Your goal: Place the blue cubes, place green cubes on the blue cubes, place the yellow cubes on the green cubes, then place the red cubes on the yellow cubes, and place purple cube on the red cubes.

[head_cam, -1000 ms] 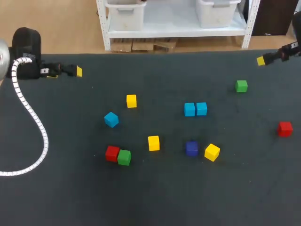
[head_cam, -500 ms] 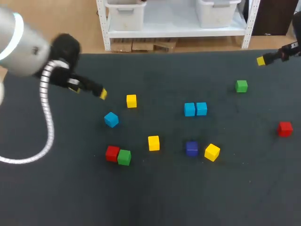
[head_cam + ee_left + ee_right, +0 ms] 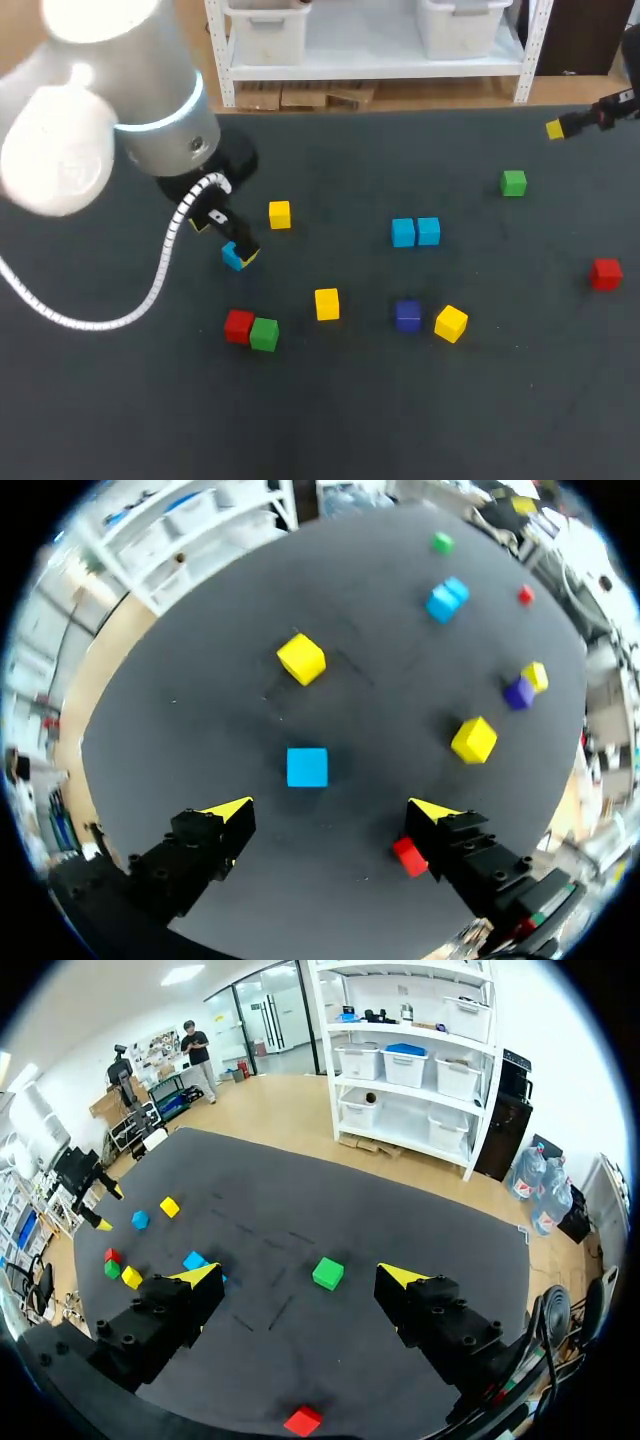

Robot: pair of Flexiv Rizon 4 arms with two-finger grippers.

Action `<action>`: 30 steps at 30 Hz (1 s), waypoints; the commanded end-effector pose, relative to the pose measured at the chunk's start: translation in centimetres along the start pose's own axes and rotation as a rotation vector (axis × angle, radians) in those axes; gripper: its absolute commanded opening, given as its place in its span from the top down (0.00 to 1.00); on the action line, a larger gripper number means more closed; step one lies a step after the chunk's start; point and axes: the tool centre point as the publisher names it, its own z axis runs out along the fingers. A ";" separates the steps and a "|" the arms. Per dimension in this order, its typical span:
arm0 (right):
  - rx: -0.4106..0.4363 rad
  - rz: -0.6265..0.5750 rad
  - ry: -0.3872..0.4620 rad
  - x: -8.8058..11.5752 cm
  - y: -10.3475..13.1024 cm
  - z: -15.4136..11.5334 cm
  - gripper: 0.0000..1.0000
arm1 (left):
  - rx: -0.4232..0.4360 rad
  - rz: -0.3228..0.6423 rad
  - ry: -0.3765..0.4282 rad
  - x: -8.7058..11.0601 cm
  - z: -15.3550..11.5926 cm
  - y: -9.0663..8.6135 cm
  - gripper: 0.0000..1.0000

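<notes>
Vs 1 s ago: left gripper [image 3: 228, 243] in from the far-left edge of the table [image 3: 320, 420], now right over the lone blue cube [image 3: 236, 259]. Fingers wide open, nothing held. In the wrist view, cube flat on the table just ahead of the tips, no contact. No cube shifted. Right gripper [image 3: 298, 1276] unchanged: over the far-right corner, wide open, empty.

Layout, left to right:
- red cube [image 3: 239, 325] touching green cube [image 3: 264, 334], near left
- yellow cube [image 3: 279, 214] just far-right of the lone blue
- second yellow cube [image 3: 327, 303] mid-table
- blue pair [image 3: 415, 231] side by side, touching
- purple cube [image 3: 407, 315] nearer than the pair
- third yellow cube [image 3: 451, 323] just beside purple, turned
- second green cube [image 3: 514, 183] far right
- second red cube [image 3: 605, 273] by the right edge

All in one layer on the table.
</notes>
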 end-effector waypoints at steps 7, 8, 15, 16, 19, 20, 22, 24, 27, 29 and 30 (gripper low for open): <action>-0.007 -0.001 -0.001 0.0 -0.2 0.1 0.00 | 0.114 0.015 0.210 -1.2 1.6 3.1 0.00; -0.007 -0.001 -0.001 0.0 -0.2 0.1 0.00 | 0.129 0.015 0.215 -1.2 1.9 3.2 0.00; -0.007 -0.001 -0.001 0.0 -0.2 0.1 0.00 | 0.128 0.026 0.240 -1.9 3.4 3.0 0.00; -0.007 -0.001 -0.001 0.0 -0.2 0.1 0.00 | 0.122 0.032 0.248 -2.1 3.6 3.1 0.00; -0.007 -0.001 -0.001 0.0 -0.2 0.1 0.00 | 0.123 0.045 0.263 -2.4 4.2 3.2 0.00; -0.007 -0.001 -0.001 0.0 -0.2 0.1 0.00 | 0.120 0.048 0.268 -2.5 4.4 3.2 0.00; -0.007 -0.001 -0.001 0.0 -0.2 0.1 0.00 | 0.119 0.051 0.270 -2.6 4.6 3.2 0.00; -0.007 -0.001 -0.001 0.0 -0.2 0.1 0.00 | 0.126 0.055 0.273 -2.7 4.9 3.1 0.00; -0.007 -0.001 -0.001 0.0 -0.2 0.1 0.00 | 0.133 0.054 0.274 -2.7 5.4 3.1 0.00; -0.007 -0.001 -0.001 0.0 -0.2 0.1 0.00 | 0.135 0.056 0.274 -2.7 5.6 3.2 0.00; -0.007 -0.001 -0.001 0.0 -0.2 0.1 0.00 | 0.132 0.059 0.273 -2.7 5.7 3.2 0.00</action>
